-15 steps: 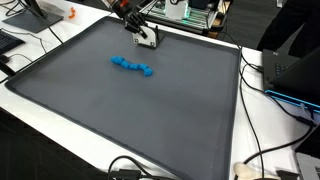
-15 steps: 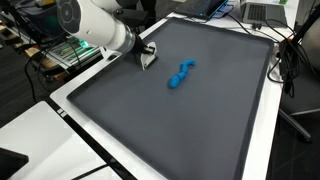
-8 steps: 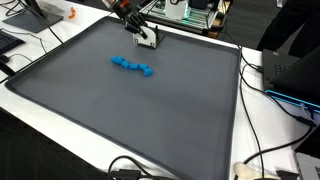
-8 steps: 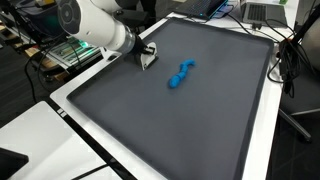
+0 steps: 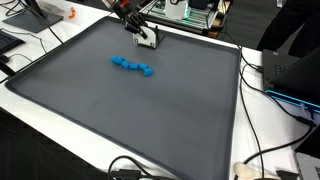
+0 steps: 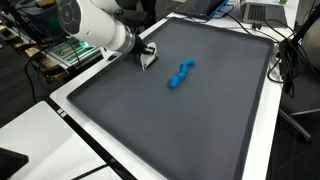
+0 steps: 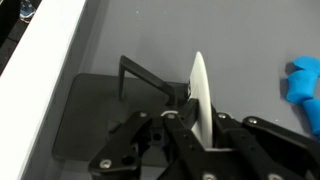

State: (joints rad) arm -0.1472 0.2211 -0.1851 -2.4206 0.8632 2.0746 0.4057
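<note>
- In the wrist view the white piece point(image 7: 200, 95) is showing edge-on as a thin blade, its long axis running from 6 to 12 o'clock and its narrow tip pointing at about 12, leaning slightly toward 11.
- The gripper point(image 7: 185, 118) is clamping this piece: the fingers are pressing shut on its lower part, so it is standing out beyond the fingertips over the mat point(image 7: 130, 40).
- The wrist view is giving that grip and the thin edge; in both exterior views the piece point(image 5: 148, 41) point(image 6: 149, 61) is showing plainly as a white plate at the gripper point(image 5: 143, 35) point(image 6: 145, 55).
- The exterior views are showing what the wrist view is cropping: the gripper is hanging near the mat's point(image 5: 150, 120) point(image 6: 200, 120) edge, and the whole blue toy point(image 5: 132, 66) is lying flat, stretching from 10 to 4 o'clock.
- The toy is lying near the gripper, apart from it, at 7 o'clock in an exterior view and at 4 o'clock point(image 6: 180, 75) in an exterior view; in the wrist view only its end point(image 7: 305, 85) is peeking in at 3 o'clock of the piece.
</note>
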